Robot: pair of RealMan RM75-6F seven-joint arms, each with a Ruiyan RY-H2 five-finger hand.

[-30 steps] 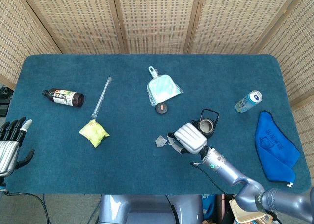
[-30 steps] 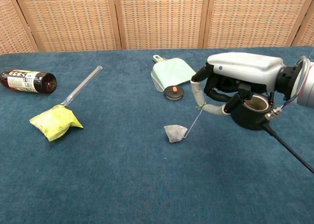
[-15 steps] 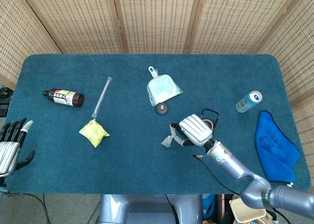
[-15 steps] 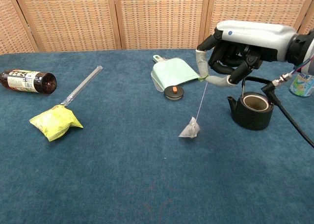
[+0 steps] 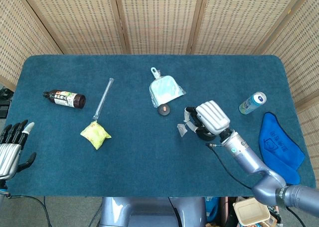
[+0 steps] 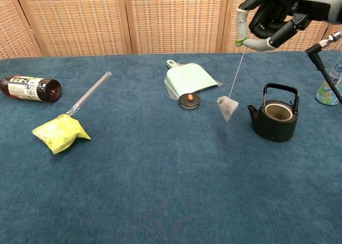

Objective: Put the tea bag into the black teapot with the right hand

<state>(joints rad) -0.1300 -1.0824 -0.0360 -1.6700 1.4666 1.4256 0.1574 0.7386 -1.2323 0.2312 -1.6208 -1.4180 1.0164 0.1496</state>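
I am holding my right hand (image 6: 272,14) raised high above the table, fingers (image 6: 243,22) curled and pinching a string between thumb and a finger. My right arm (image 5: 249,160) is reaching in from the lower right. My left hand (image 5: 11,145) is resting at the far left edge, fingers apart and holding nothing.

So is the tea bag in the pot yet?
Not yet. Picking up is done: the right hand pinches the string, and the tea bag dangles clear of the table, beside the black teapot. Left: swing it over the open top and lower it in.
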